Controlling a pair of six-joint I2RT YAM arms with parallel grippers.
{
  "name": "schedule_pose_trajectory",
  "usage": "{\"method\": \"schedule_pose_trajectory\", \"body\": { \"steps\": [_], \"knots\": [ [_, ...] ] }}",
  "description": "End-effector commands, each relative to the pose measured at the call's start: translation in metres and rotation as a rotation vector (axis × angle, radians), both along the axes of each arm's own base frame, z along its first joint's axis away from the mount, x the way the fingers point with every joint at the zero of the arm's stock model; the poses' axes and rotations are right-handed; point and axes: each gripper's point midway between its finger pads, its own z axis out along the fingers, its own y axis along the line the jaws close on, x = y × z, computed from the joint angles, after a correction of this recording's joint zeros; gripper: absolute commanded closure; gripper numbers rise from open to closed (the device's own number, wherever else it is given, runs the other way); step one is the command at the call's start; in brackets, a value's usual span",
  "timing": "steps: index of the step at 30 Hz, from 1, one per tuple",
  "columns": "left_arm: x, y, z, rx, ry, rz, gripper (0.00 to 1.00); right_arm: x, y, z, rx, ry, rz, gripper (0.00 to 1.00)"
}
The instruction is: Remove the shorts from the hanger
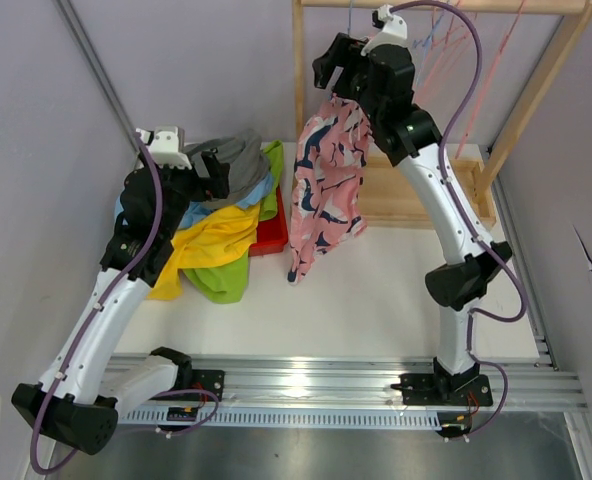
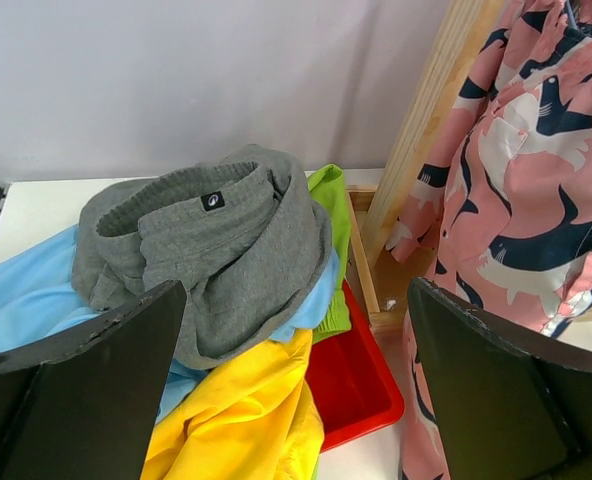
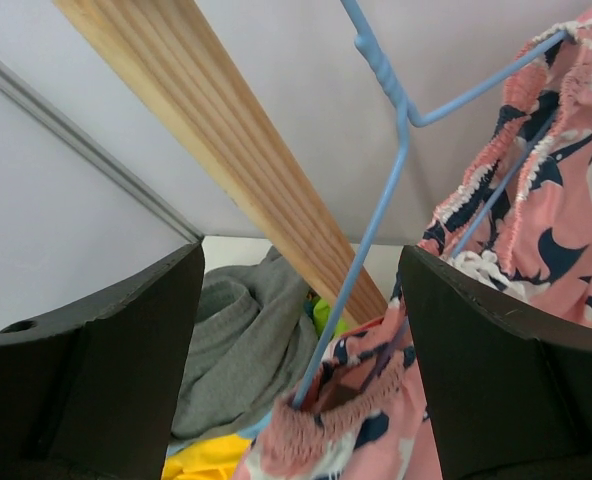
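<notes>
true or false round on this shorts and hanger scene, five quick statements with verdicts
1. The pink shorts hang on a blue hanger. True.
2. The grey shorts lie at the bottom of the pile. False: they lie on top of it.
3. The left gripper is clamped on cloth. False: it is open above the pile and holds nothing.
4. A red tray sticks out from under the pile. True.
5. The hanger's wire runs between the fingers of the open right gripper. True.
</notes>
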Motion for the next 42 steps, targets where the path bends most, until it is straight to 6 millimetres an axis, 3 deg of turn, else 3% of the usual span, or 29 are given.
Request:
{"method": "schedule_pose_trajectory", "body": {
  "steps": [1, 8, 9, 10, 12, 14, 18, 24, 25, 27, 28, 32, 34, 35, 36, 38, 42],
  "knots": [
    [-0.006, -0.006, 0.018, -0.018, -0.06, -0.037, 0.0, 0.007, 0.007, 0.015, 0.054, -0.043, 0.001, 0.18],
    [-0.009, -0.008, 0.021, -0.025, -0.068, -0.049, 0.01, 0.017, 0.017, 0.011, 0.081, -0.058, 0.015, 0.4],
    [-0.01, -0.007, 0.022, -0.027, -0.069, -0.049, 0.01, 0.018, 0.018, 0.012, 0.085, -0.062, 0.018, 0.62],
    [-0.009, -0.008, 0.021, -0.025, -0.068, -0.049, 0.01, 0.016, 0.019, 0.013, 0.086, -0.065, 0.023, 0.73],
    [-0.009, -0.008, 0.019, -0.026, -0.065, -0.05, 0.0, 0.01, 0.019, 0.022, 0.086, -0.091, 0.01, 0.91],
    [-0.008, -0.008, 0.02, -0.024, -0.065, -0.052, 0.01, 0.006, 0.019, 0.025, 0.082, -0.109, -0.007, 0.99],
    [-0.008, -0.013, 0.02, -0.025, -0.065, -0.079, 0.01, -0.012, 0.009, 0.049, 0.084, -0.148, -0.012, 1.0],
    [-0.029, -0.057, 0.034, -0.022, -0.125, -0.335, 0.01, -0.046, -0.009, 0.089, 0.081, -0.236, -0.035, 1.0],
    [-0.041, -0.073, 0.046, -0.018, -0.155, -0.402, 0.01, -0.059, -0.018, 0.106, 0.094, -0.267, -0.045, 1.0],
    [-0.064, -0.102, 0.058, 0.01, -0.191, -0.52, 0.01, -0.074, -0.019, 0.119, 0.09, -0.303, -0.047, 1.0],
    [-0.073, -0.11, 0.07, 0.013, -0.216, -0.557, 0.01, -0.085, -0.027, 0.132, 0.105, -0.326, -0.055, 1.0],
    [-0.107, -0.139, 0.078, -0.019, -0.221, -0.689, 0.01, -0.114, -0.034, 0.15, 0.124, -0.349, -0.041, 1.0],
    [-0.129, -0.147, 0.087, -0.06, -0.241, -0.744, 0.01, -0.121, -0.03, 0.141, 0.112, -0.328, -0.033, 1.0],
    [-0.136, -0.151, 0.082, -0.069, -0.233, -0.771, 0.0, -0.136, -0.038, 0.152, 0.134, -0.354, -0.033, 1.0],
    [-0.147, -0.153, 0.089, -0.096, -0.256, -0.798, 0.01, -0.142, -0.037, 0.151, 0.138, -0.356, -0.026, 1.0],
    [-0.167, -0.165, 0.087, -0.124, -0.246, -0.875, 0.01, -0.145, -0.036, 0.139, 0.137, -0.338, -0.032, 1.0],
    [-0.205, -0.194, 0.082, -0.154, -0.236, -1.028, 0.01, -0.161, -0.041, 0.134, 0.16, -0.318, -0.024, 1.0]
  ]
}}
